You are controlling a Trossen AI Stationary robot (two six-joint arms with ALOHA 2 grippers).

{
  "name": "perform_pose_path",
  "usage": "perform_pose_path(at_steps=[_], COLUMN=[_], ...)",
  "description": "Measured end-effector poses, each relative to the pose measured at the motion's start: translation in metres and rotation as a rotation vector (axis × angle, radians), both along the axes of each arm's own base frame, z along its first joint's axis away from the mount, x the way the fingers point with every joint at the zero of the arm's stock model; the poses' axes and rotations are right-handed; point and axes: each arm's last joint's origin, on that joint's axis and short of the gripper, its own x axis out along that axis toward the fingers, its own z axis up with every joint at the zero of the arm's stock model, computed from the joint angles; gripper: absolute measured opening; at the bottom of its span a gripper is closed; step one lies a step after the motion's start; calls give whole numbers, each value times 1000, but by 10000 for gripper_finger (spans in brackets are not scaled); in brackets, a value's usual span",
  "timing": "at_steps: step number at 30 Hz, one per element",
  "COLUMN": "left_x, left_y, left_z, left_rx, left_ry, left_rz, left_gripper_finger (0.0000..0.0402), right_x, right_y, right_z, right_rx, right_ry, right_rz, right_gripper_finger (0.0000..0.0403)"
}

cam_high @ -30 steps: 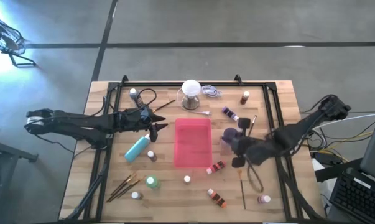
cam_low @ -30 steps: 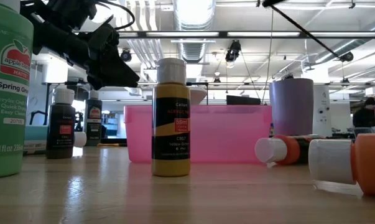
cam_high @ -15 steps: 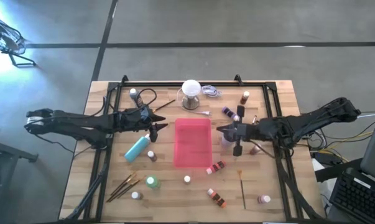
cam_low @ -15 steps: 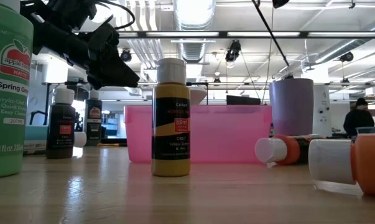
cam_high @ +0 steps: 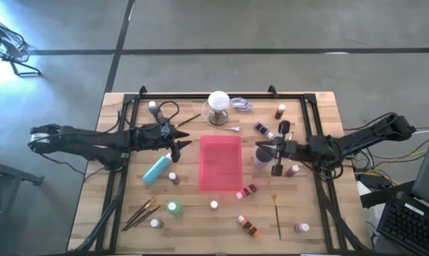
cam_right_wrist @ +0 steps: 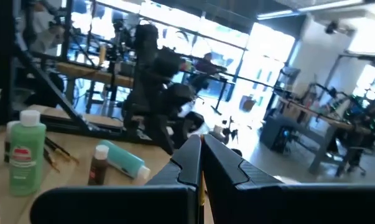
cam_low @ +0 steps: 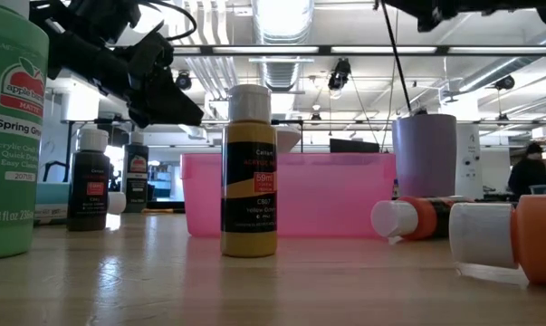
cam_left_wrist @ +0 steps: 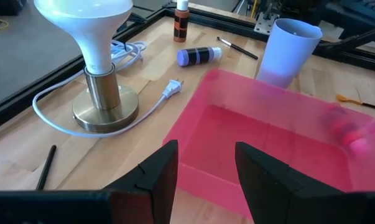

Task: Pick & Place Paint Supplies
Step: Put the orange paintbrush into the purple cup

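My right gripper hovers over the lavender cup, shut on a thin brush that slants down to the cup's rim. My left gripper is open and hangs in the air by the left edge of the pink tray, which shows past its fingers in the left wrist view. Small white-capped bottles stand or lie around the tray. The teal bottle lies to the tray's left. A green bottle stands near it. Loose brushes lie at the near left. My right gripper pinches the thin brush between its two shut fingers; only a sliver of the handle shows between them. The fingers lie level, pointing toward the table's left, across the brush. The brush hangs slanted below them, its lower end at the cup's mouth.
A white-bulbed lamp stand with its cord stands beyond the tray. A purple bottle lies behind the cup, and a brown one stands farther back. Orange bottles and another brush lie near the right front. A black frame rims the table.
My right arm has shifted a little toward the far edge, risen slightly and levelled out by the lavender cup. The brush it carries has turned from a shallow slant to a steep one, and its lower end has come to the cup's rim.
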Motion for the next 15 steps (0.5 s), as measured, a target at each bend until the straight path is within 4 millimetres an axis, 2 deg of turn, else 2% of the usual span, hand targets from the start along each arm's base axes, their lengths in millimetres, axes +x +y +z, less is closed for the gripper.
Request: perform_pose_path(at_steps=[15], left_x=[1], left_y=[0], left_z=[1], left_rx=[7], left_ry=[-14], left_rz=[-2], left_gripper_finger=[165], right_x=[-22], right_y=[-9], right_z=[-52], right_rx=[163], right_ry=[-37], right_rz=[-54], right_gripper_finger=[8])
